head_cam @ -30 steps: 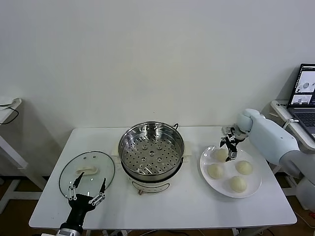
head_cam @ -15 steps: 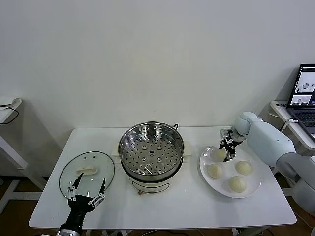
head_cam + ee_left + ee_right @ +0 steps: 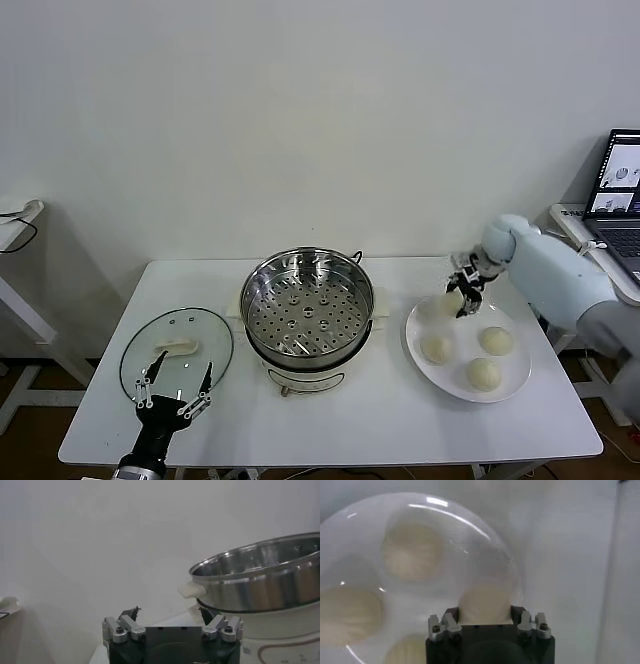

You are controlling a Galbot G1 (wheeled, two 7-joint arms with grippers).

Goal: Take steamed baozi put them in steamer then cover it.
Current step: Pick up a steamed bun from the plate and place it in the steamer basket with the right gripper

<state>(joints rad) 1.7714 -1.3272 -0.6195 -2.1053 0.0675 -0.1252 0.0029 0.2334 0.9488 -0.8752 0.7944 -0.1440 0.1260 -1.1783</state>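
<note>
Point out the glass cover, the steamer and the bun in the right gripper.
cover (image 3: 176,352): head view, on its glass beside the handle.
steamer (image 3: 307,306): head view, on the perforated tray inside.
held baozi (image 3: 452,303): head view, on its domed side, between the right gripper (image 3: 462,300) fingers.

A lab: bare white wall, folding table (image 3: 400,420), laptop (image 3: 622,195) alongside.

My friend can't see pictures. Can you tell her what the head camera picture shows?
The right gripper holds one bun just above a white plate with three more buns. Left of the plate stands the open steamer; the glass lid lies flat near the open left gripper.
</note>
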